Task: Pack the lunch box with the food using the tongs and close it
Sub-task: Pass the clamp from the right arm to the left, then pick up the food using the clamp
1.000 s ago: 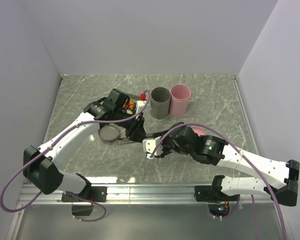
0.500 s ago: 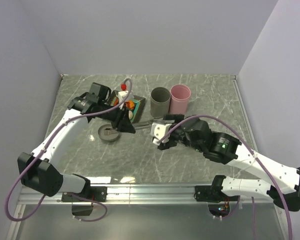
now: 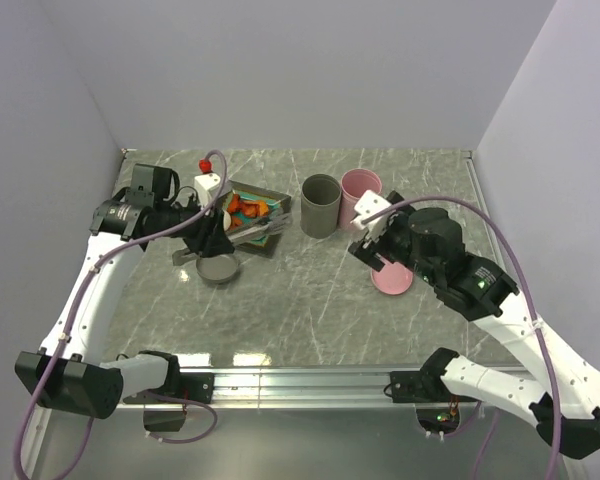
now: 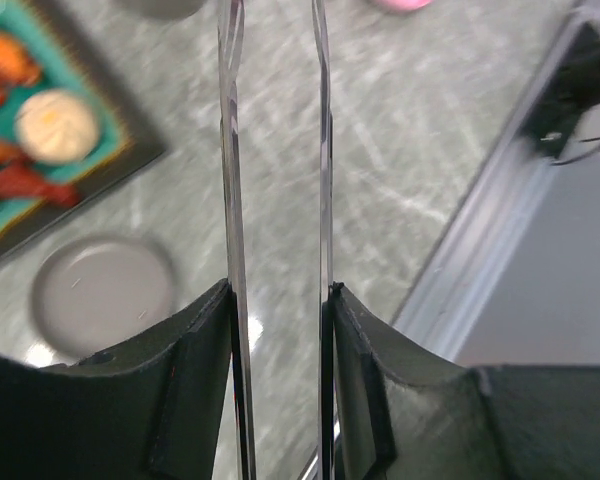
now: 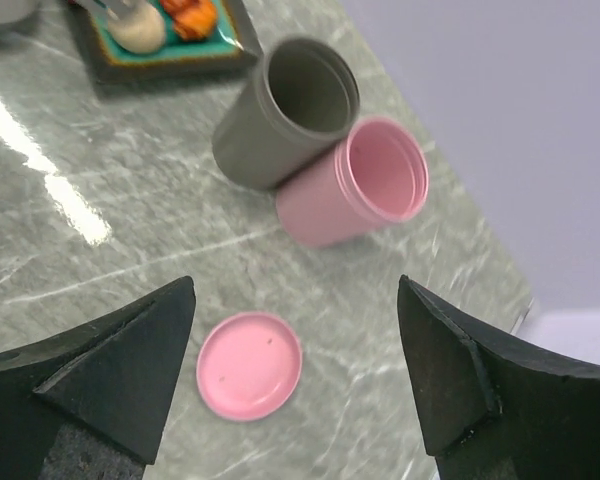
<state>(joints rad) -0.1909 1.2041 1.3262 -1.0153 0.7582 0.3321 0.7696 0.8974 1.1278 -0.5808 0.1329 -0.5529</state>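
Observation:
My left gripper point(image 3: 206, 238) point(image 4: 280, 300) is shut on the tongs point(image 3: 265, 229) point(image 4: 323, 190), whose two silver arms run out between the fingers with a gap between them. In the top view the tongs reach over the near edge of the square plate point(image 3: 272, 200) point(image 4: 130, 150). The food lies on that plate: orange-red chunks point(image 3: 246, 207) point(image 4: 5, 60) and a pale ball point(image 4: 52, 125) point(image 5: 135, 28). The lunch box stands open as a grey tub point(image 3: 320, 205) point(image 5: 290, 105) and a pink tub point(image 3: 360, 188) point(image 5: 365, 180). My right gripper point(image 3: 372, 255) point(image 5: 295, 290) is open and empty above the pink lid point(image 3: 392, 279) point(image 5: 250, 363).
A grey lid point(image 3: 218, 268) point(image 4: 102, 295) lies flat on the marble table point(image 3: 310, 300), just in front of the plate. The metal rail point(image 3: 300, 378) runs along the table's near edge. White walls close in the left, back and right sides.
The right gripper opened wide and drew back to the right, over the pink lid. The left arm swung left and back, carrying the tongs away from the table's middle towards the plate.

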